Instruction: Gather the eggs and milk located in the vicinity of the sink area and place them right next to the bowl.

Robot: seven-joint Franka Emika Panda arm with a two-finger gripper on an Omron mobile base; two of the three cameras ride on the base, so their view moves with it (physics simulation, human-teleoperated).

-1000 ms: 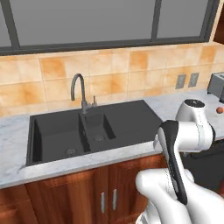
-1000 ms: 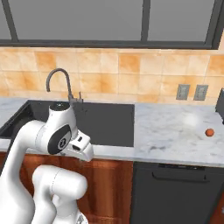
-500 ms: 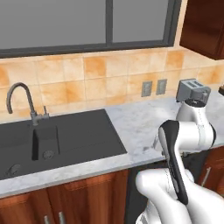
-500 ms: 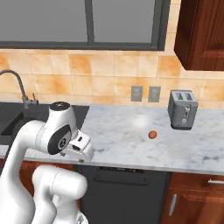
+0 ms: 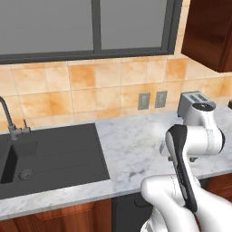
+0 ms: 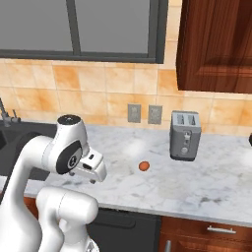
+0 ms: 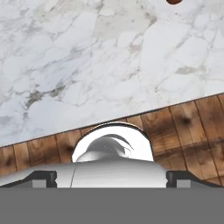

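Left base view: the sink [image 5: 50, 156] sits at the left with its faucet [image 5: 9, 118], and the arm is folded in front of the toaster [image 5: 192, 102].

Right base view: 1 egg [image 6: 143, 167] lies alone on the marble counter [image 6: 206, 187], between the gripper [image 6: 92, 170] and the toaster, well apart from both. The arm is tucked, probably for driving.

Hand view: the egg peeks in at the top edge [image 7: 175, 1]. The jaws stand open.

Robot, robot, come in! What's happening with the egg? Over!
Gripper empty, off the counter edge. Egg alone on marble counter, left of toaster. Nothing blocking it.
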